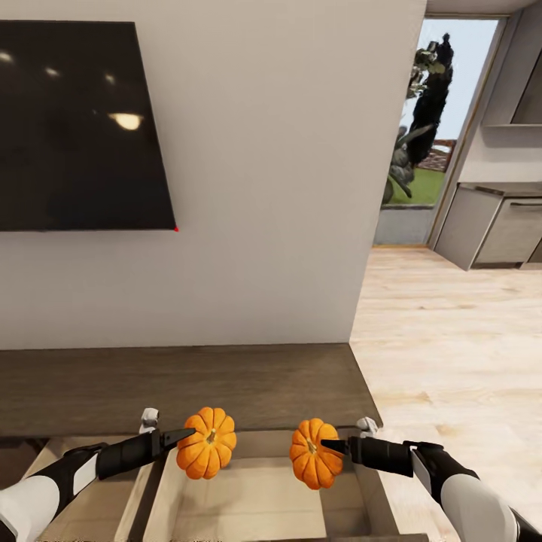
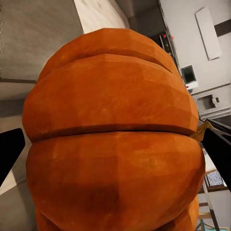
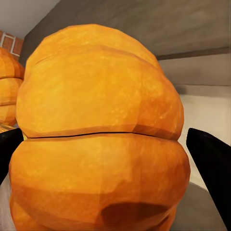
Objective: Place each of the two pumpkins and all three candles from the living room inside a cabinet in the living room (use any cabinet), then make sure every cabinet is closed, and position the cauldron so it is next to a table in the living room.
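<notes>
Two orange ribbed pumpkins hang side by side over an open drawer [image 1: 256, 500] of the dark-brown cabinet [image 1: 188, 384]. My left gripper [image 1: 197, 443] is shut on the left pumpkin [image 1: 207, 444]. My right gripper [image 1: 328, 452] is shut on the right pumpkin [image 1: 312, 455]. In the left wrist view the held pumpkin [image 2: 115, 134] sits between black fingers [image 2: 9, 154]. In the right wrist view the other held pumpkin [image 3: 101, 139] is between dark fingers [image 3: 209, 163], with the left pumpkin [image 3: 7, 91] beyond it. The candles and the cauldron are out of view.
A black TV [image 1: 75, 120] hangs on the white wall above the cabinet. Right of the wall's corner, pale wood floor [image 1: 452, 339] runs to grey kitchen units [image 1: 497, 226] and a glazed opening with plants [image 1: 421, 128]. The drawer's pale beige inside lies below both pumpkins.
</notes>
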Controlling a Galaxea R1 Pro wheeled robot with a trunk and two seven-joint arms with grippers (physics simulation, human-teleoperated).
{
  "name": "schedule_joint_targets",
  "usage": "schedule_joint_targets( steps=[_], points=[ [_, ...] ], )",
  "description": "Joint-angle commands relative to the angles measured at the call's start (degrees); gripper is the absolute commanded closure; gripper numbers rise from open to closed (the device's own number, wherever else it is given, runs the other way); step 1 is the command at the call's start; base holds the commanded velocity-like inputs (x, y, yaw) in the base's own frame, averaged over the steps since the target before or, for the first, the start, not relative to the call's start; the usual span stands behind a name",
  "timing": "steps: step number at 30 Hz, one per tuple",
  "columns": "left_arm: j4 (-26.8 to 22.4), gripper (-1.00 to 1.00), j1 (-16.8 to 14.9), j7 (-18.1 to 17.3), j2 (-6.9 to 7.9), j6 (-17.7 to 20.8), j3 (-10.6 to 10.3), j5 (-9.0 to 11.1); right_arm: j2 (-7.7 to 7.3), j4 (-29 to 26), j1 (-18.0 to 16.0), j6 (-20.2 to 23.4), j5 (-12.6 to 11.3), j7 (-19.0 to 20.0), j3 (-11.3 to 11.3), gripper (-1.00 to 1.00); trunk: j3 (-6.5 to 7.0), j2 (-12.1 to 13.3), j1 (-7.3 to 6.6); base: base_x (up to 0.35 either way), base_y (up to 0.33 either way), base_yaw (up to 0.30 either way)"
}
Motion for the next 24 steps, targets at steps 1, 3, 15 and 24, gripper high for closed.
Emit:
schedule_joint_targets(
  steps=[1, 3, 15, 24],
  points=[
    [0.0, 1.0, 0.0, 0.0, 0.0, 0.0, 0.1, 0.0, 0.0, 0.0, 0.0, 0.0, 0.0, 0.0, -0.1, 1.0, -0.09, 0.0, 0.0, 0.0, 0.0, 0.0],
    [0.0, 1.0, 0.0, 0.0, 0.0, 0.0, 0.1, 0.0, 0.0, 0.0, 0.0, 0.0, 0.0, 0.0, -0.1, 1.0, -0.27, 0.0, 0.0, 0.0, 0.0, 0.0],
    [0.0, 1.0, 0.0, 0.2, -0.07, 0.0, 0.1, 0.0, 0.0, 0.0, 0.0, 0.0, 0.0, 0.0, -0.1, 1.0, -1.35, 0.0, 0.0, 0.0, 0.0, 0.0],
    [0.0, 1.0, 0.0, 0.2, -0.07, 0.1, 0.1, 0.0, 0.0, 0.0, 0.0, 0.0, 0.0, -0.1, -0.1, 1.0, -2.15, 0.0, 0.0, 0.0, 0.0, 0.058]
  ],
)
